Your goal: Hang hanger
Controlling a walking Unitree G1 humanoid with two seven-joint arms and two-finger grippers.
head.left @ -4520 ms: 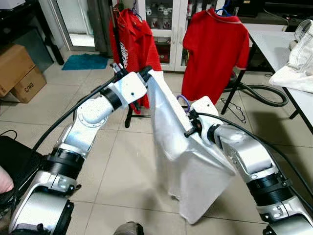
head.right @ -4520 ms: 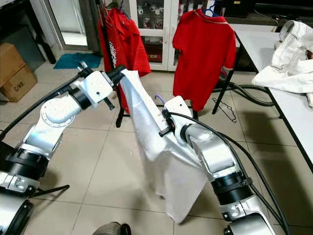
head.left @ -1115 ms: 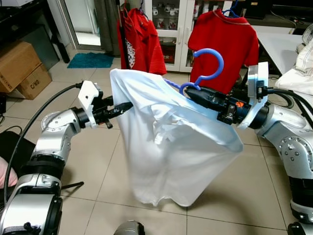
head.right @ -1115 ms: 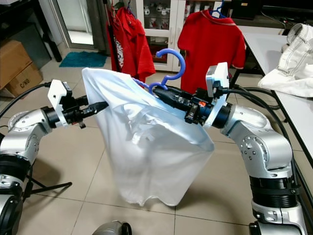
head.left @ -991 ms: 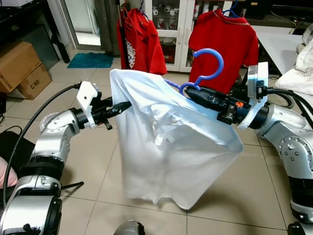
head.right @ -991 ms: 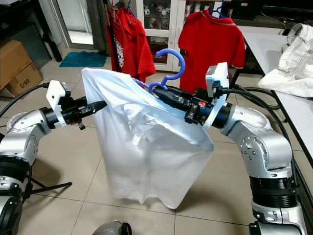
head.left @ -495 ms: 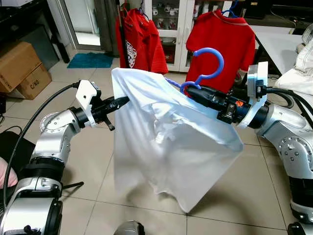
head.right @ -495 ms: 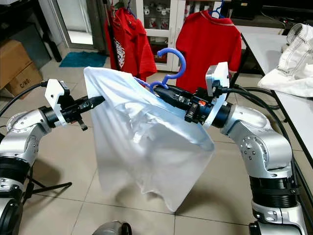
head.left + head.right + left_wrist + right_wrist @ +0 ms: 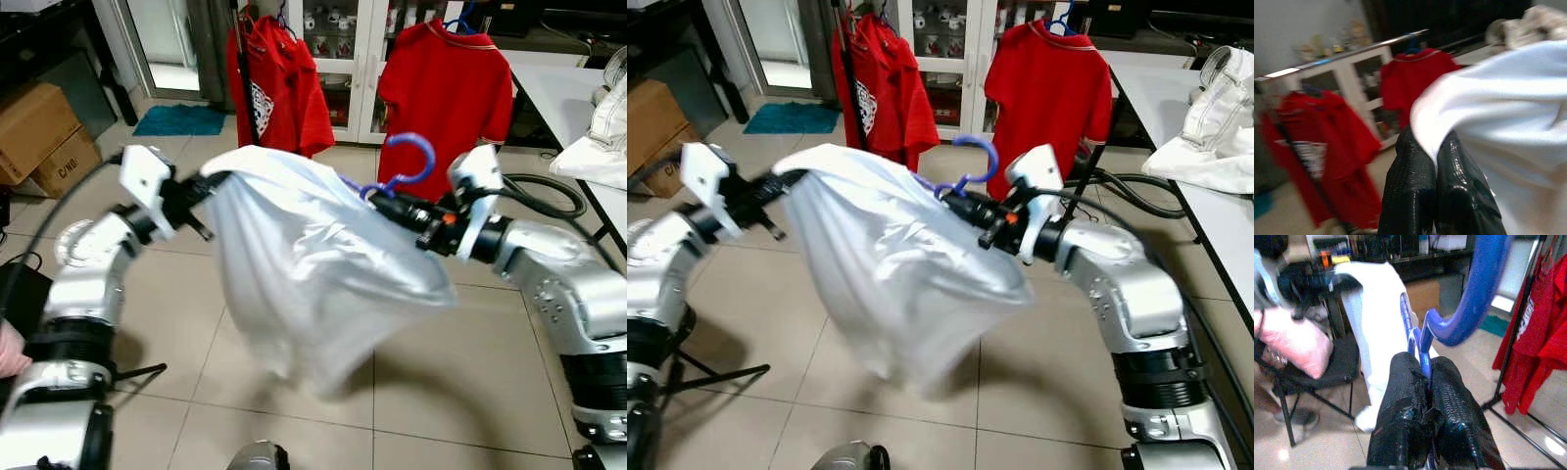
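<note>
Clamping the neck of the blue hanger (image 9: 1422, 340) between its black fingers, your right gripper (image 9: 392, 205) holds it in mid-air with the hook up, while your left gripper (image 9: 214, 182) is pinched tight on the far shoulder of the white shirt (image 9: 309, 279), which is draped over the hanger and blurred. By the look of it the garment is dressed and lifted, but the hook is well apart from the clothes rack (image 9: 243, 69) with red shirts (image 9: 276, 78), so hanging remains.
</note>
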